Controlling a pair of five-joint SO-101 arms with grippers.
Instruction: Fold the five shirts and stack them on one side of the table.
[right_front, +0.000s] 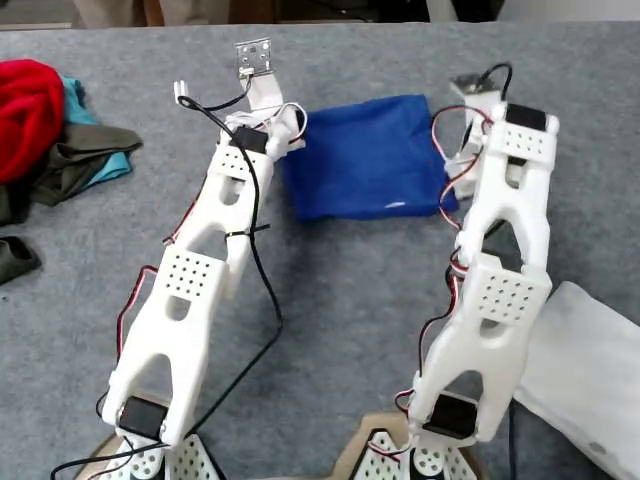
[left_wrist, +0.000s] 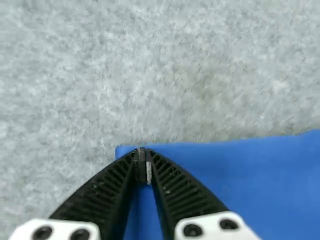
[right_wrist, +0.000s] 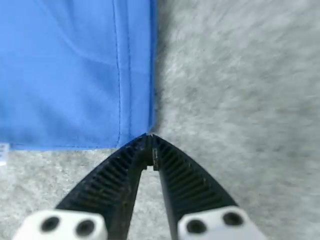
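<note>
The left pincer (left_wrist: 142, 162) is pressed shut, its black ribbed fingers nipping the edge of a folded blue cotton shirt (left_wrist: 240, 185) right by one corner. The right pincer (right_wrist: 150, 145) is closed too, tips touching another corner of that shirt; whether cloth is caught between them I cannot tell. The shirt lies flat between both pincers on the grey felt-covered table (right_front: 340, 290). Well to the left of the left pincer sits a heap of crumpled red, teal and olive garments (right_front: 28, 105); back by the right arm's base lies a white folded cloth (right_front: 585, 370).

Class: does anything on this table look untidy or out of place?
Yes: the red shirt, teal shirt and olive shirt lie crumpled in a heap at the left edge, unlike the folded blue shirt.
</note>
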